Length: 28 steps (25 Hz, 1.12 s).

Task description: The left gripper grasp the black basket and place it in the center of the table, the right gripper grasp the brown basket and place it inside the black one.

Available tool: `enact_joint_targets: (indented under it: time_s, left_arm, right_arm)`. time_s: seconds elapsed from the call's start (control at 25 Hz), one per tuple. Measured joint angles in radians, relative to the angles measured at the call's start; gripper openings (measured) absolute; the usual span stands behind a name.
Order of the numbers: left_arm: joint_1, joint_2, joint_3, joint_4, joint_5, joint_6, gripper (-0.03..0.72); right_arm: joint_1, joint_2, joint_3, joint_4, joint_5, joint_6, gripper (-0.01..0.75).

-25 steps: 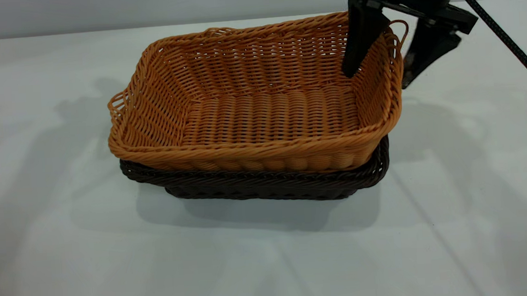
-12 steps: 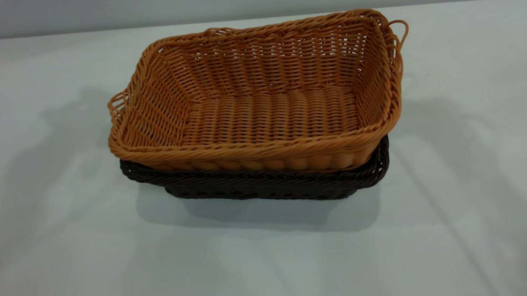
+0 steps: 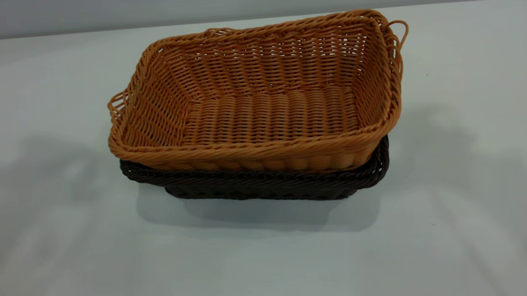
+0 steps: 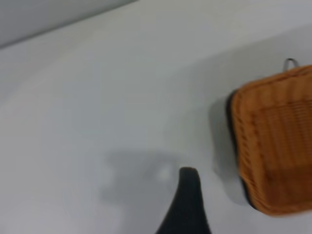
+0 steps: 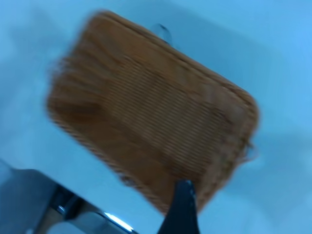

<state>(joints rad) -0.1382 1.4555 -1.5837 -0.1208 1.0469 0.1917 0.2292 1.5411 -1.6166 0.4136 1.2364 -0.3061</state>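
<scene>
The brown basket (image 3: 261, 111) sits nested inside the black basket (image 3: 266, 186) near the middle of the table (image 3: 68, 251). Only the black basket's rim and front wall show below it. Neither gripper is in the exterior view. In the left wrist view my left gripper (image 4: 241, 229) is open and empty, with one dark finger (image 4: 187, 195) showing above bare table, well apart from the stacked baskets (image 4: 278, 141). In the right wrist view my right gripper (image 5: 219, 224) is open and empty, high above the brown basket (image 5: 151, 117), with one finger (image 5: 183, 204) showing.
A grey wall (image 3: 145, 9) runs behind the table's far edge. Metal parts of the rig (image 5: 73, 209) show beyond the table edge in the right wrist view. Bare table surrounds the baskets on all sides.
The right gripper stood open astride the brown basket's right wall, then rose up and out of the exterior view. The baskets have not moved.
</scene>
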Motion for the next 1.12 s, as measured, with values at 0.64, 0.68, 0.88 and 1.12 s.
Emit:
enact_joint_targets:
  time_s: [0.64,0.68,0.88,1.12]
  left_arm:
    - [0.0,-0.654,0.381,0.004,0.121,-0.088,0.579]
    - [0.0,-0.702,0.422,0.005,0.121,-0.089,0.579]
    - [0.0,-0.964,0.637,0.005,0.121,-0.104,0.579]
    - [0.0,-1.229,0.826,0.019,0.121,-0.11,0.579]
  right_arm:
    - [0.0,-0.82,0.515,0.235,0.022,-0.069,0.582]
    - [0.0,-0.87,0.545,0.229,0.023,-0.062,0.582]
    - [0.0,-1.081,0.726,0.172,0.027,-0.044,0.582]
    - [0.0,-1.317,0.965,0.034,0.013,-0.034,0.582]
